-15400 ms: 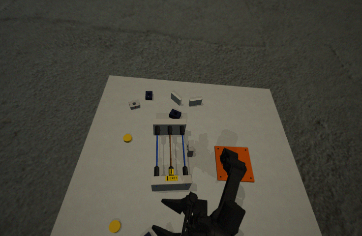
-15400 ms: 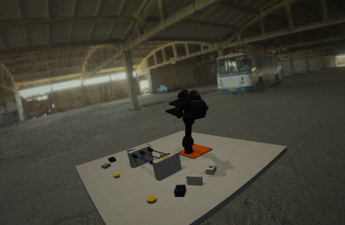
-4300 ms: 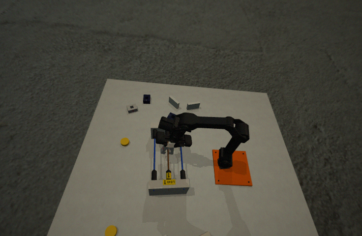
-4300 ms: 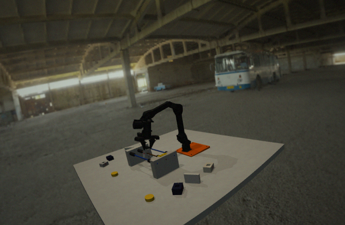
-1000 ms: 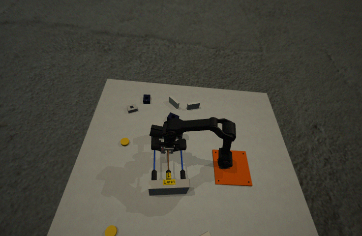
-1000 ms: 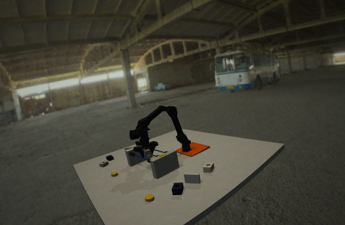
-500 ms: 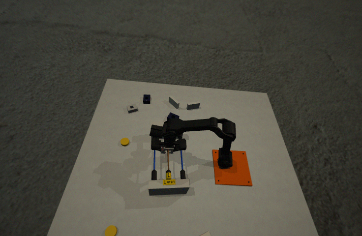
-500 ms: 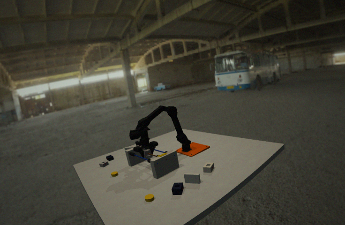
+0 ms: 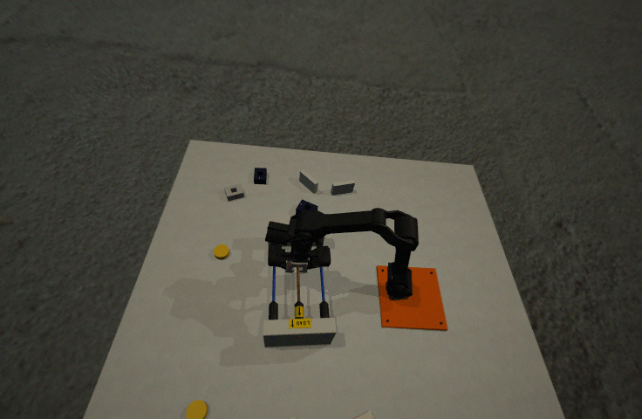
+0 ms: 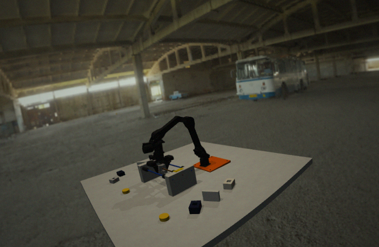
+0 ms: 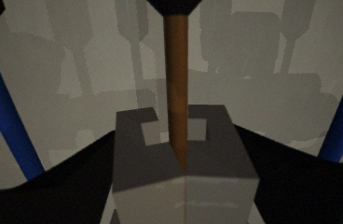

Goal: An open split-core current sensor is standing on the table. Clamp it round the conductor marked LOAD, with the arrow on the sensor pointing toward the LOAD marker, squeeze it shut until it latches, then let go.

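Arrow on the sensor (image 11: 146, 161), not distinguishable in the wrist view; latch, likewise unresolved; fingertips, largely hidden behind the sensor in that view. Blue rods (image 11: 11, 121) (image 11: 338, 128), cut off by the side edges of the wrist view; pale block (image 9: 365, 415), mostly cropped by the top view's lower edge; bus (image 10: 255, 78), blurred.
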Tool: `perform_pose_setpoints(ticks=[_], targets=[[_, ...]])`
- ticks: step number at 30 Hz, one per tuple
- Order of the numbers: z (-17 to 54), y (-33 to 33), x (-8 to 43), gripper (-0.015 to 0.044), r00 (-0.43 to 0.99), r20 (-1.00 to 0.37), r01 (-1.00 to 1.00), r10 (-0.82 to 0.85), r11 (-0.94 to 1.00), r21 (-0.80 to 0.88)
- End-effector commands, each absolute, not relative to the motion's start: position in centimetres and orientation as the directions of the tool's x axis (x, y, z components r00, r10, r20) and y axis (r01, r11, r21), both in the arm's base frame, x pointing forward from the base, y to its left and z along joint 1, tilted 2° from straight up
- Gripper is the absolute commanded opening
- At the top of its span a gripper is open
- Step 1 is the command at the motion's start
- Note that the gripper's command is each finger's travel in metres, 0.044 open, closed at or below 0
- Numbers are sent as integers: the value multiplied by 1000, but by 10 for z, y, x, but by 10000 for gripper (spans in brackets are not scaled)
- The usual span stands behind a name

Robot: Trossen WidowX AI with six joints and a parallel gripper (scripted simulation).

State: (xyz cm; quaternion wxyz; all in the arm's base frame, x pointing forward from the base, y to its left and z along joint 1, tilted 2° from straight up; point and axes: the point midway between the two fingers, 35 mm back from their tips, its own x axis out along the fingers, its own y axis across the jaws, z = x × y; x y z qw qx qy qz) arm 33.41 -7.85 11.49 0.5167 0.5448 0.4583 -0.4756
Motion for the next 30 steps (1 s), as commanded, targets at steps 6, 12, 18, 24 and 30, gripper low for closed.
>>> perform_pose_setpoints(ticks=[6,12,18,24,30], targets=[[116,-79,334,0,130,-992,991,7,-46,129],[116,-79,334,0,130,-992,991,7,-46,129],[116,-79,334,0,130,-992,991,7,-46,129],[116,-79,334,0,145,-989,988,7,-47,144],[123,-79,334,0,238,-971,970,0,-50,237]])
